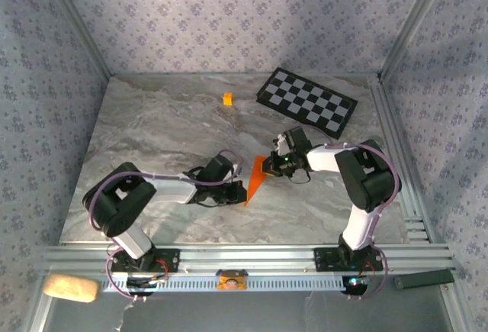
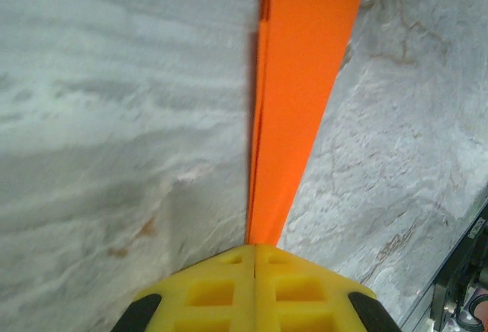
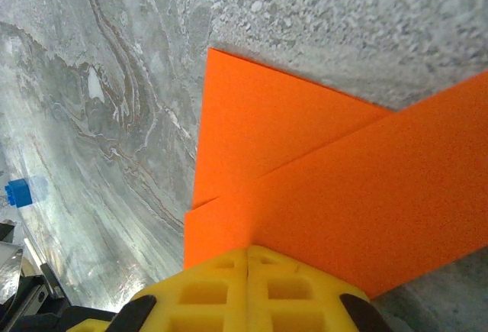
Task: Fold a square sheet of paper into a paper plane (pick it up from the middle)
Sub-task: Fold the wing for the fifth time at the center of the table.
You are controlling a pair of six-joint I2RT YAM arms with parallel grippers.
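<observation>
- Grey marbled table (image 1: 152,133) takes up the middle of the top view, with purple patterned walls (image 1: 229,19) behind it and on both sides.
- A black-and-white checkered board (image 1: 306,101) lies flat in the upper right of the table. A tiny orange cube (image 1: 227,98) sits to its left, well apart from the arms.
- The orange paper (image 1: 255,182) is just below the centre of the top view, between the two arms. It is folded into a narrow wedge with its tip pointing toward the bottom of the frame.
- The left gripper (image 1: 241,178) reaches in from the left and meets the left edge of the paper.
- In the left wrist view, the yellow fingers (image 2: 210,290) of the left gripper (image 2: 254,259) are pressed together at the bottom. They press down on the narrow end of the orange paper (image 2: 301,80), which runs up as a long strip and widens toward the top edge. Stacked layers show along its left edge.
- The right gripper (image 1: 268,167) comes in from the right and meets the paper's upper end.
- In the right wrist view, the right gripper (image 3: 248,259) is likewise closed, pressing down on the orange paper (image 3: 343,195) at bottom centre. Overlapping folded flaps spread to the upper left and to the right.
- The paper rests on the table.
</observation>
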